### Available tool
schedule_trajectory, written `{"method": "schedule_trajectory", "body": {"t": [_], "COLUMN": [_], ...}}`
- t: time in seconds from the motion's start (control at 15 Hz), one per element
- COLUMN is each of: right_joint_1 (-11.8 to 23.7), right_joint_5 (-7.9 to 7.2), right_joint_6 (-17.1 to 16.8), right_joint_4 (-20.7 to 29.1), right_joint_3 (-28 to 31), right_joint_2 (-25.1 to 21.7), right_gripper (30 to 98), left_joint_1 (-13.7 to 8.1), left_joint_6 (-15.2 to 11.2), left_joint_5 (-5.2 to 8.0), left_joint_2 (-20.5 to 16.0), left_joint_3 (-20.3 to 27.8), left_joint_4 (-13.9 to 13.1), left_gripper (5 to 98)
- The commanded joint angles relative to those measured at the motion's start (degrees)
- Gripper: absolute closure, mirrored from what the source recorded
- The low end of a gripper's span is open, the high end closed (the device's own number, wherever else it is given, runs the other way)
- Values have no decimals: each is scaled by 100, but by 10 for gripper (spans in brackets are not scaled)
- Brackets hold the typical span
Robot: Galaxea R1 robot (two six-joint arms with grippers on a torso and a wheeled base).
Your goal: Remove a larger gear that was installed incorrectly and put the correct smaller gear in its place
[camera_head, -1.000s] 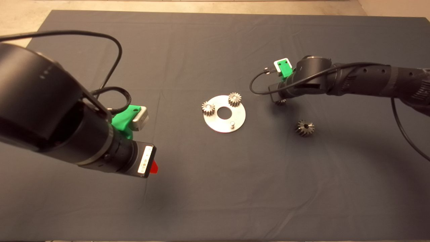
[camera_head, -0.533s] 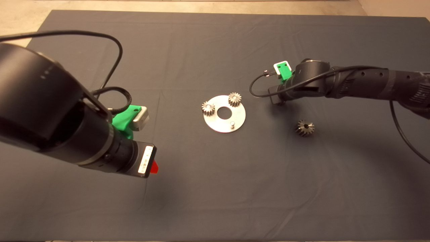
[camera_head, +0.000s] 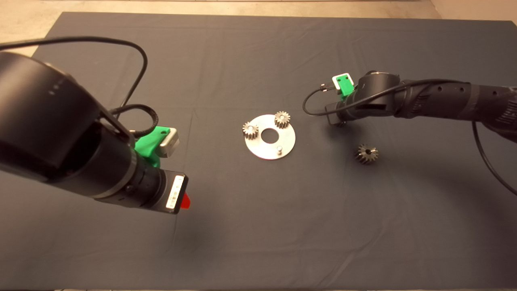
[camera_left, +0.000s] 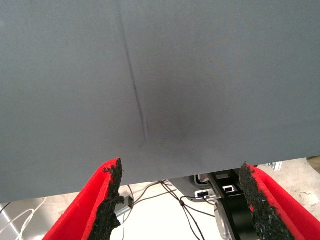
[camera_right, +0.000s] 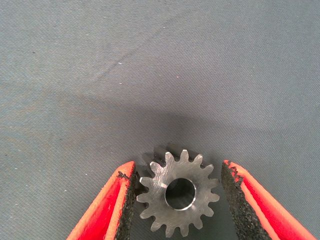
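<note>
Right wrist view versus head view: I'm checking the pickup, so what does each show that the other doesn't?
Only the right wrist view shows the smaller gear lying flat on the mat between the open fingers, with gaps on both sides. Only the head view shows the plate carrying two small gears and a bare peg, the larger gear set aside on the mat, and the left gripper parked at the left. Both show the dark mat.

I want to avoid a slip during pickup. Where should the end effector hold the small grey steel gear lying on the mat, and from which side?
Grip the small grey steel gear across its toothed rim, coming from straight above: it lies flat, bore up. The right end effector already straddles it, open, one black pad at each side.
</note>
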Motion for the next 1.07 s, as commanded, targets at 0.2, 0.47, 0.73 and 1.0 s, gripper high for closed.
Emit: {"method": "schedule_trajectory", "body": {"t": [0.2, 0.47, 0.73, 1.0], "right_joint_1": [53, 62, 62, 62], "right_joint_5": [-794, -794, -794, -794], "right_joint_6": [62, 177, 177, 177], "right_joint_4": [-159, -148, -148, -140], "right_joint_3": [49, 49, 47, 31], "right_joint_2": [-170, -293, -302, -293], "right_gripper": [850, 855, 873, 890], "left_joint_1": [-47, -47, -47, -47], "left_joint_6": [-3, -3, -3, 6], "left_joint_5": [662, 671, 671, 671], "left_joint_2": [10, 10, 10, 10], "left_joint_3": [78, 60, 52, 43], "left_joint_4": [44, 44, 46, 53], "left_gripper": [444, 444, 444, 444]}}
